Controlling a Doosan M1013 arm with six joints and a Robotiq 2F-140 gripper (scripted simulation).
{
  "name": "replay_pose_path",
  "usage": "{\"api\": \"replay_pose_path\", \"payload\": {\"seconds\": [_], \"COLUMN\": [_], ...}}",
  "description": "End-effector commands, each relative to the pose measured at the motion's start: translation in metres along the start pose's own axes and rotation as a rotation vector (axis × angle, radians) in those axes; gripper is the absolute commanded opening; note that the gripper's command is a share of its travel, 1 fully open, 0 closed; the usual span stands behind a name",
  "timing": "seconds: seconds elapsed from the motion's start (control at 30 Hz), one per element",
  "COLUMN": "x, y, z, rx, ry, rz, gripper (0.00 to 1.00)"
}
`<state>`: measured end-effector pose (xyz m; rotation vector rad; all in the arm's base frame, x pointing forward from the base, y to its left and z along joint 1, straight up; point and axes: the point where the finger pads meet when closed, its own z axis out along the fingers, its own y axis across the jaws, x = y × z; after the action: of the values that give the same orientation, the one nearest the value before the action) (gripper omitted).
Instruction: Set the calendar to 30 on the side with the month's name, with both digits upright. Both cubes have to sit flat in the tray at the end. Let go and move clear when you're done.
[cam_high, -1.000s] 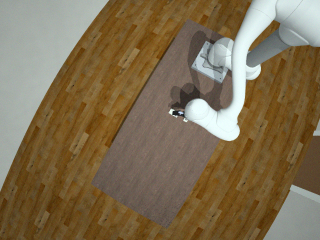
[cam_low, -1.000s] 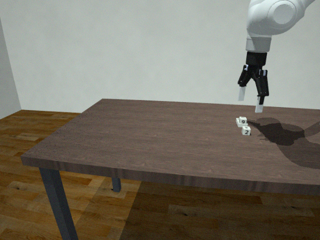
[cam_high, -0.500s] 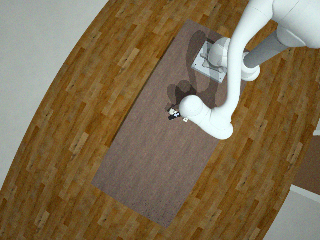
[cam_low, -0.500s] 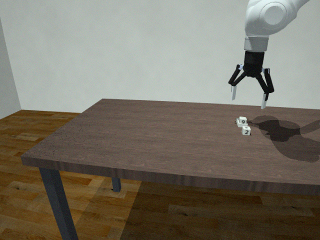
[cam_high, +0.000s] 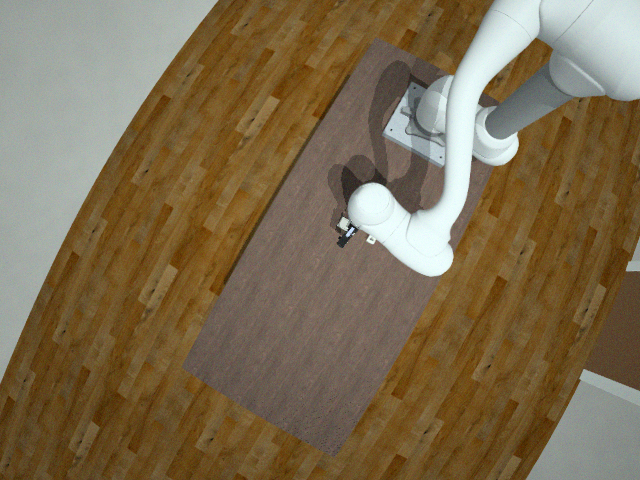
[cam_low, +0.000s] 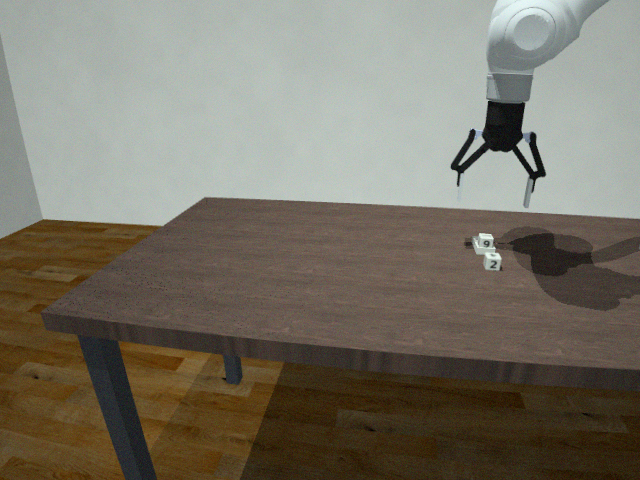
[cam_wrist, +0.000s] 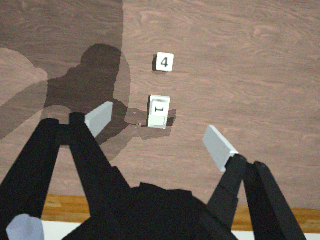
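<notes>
A white cube (cam_low: 485, 240) (cam_wrist: 158, 107) sits in the small white tray (cam_low: 479, 250) (cam_wrist: 157, 125); it shows 1 on top and 9 on its side. It also shows in the overhead view (cam_high: 343, 224). A second white cube (cam_low: 492, 262) (cam_wrist: 164, 61) (cam_high: 370, 238) stands on the table beside the tray, apart from it, with 4 on top and 2 on its side. My gripper (cam_low: 493, 196) (cam_wrist: 160, 122) hangs wide open and empty, high above the tray. The month's name is not visible in any view.
The dark wooden table (cam_low: 289, 268) (cam_high: 310, 320) carries only the tray and cubes near the arm's side. The arm's grey base plate (cam_high: 398, 131) sits at the table's far end. The arm's shadow (cam_low: 563, 268) lies right of the cubes.
</notes>
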<state>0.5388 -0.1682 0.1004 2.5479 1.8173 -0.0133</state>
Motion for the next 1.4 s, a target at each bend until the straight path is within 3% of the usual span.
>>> {"api": "replay_pose_path", "payload": {"seconds": [0.0, 0.17, 0.2, 1.37], "x": [-0.004, -0.0069, -0.0069, -0.0069], "y": [0.0003, 0.0004, 0.0004, 0.0004], "z": [0.0, 0.0, 0.0, 0.0001], "rx": [0.001, 0.0, 0.0, 0.0], "ry": [0.014, 0.014, 0.014, 0.014], "rz": [-0.077, -0.128, -0.128, -0.128], "gripper": [1.0, 1.0, 0.35, 0.35]}}
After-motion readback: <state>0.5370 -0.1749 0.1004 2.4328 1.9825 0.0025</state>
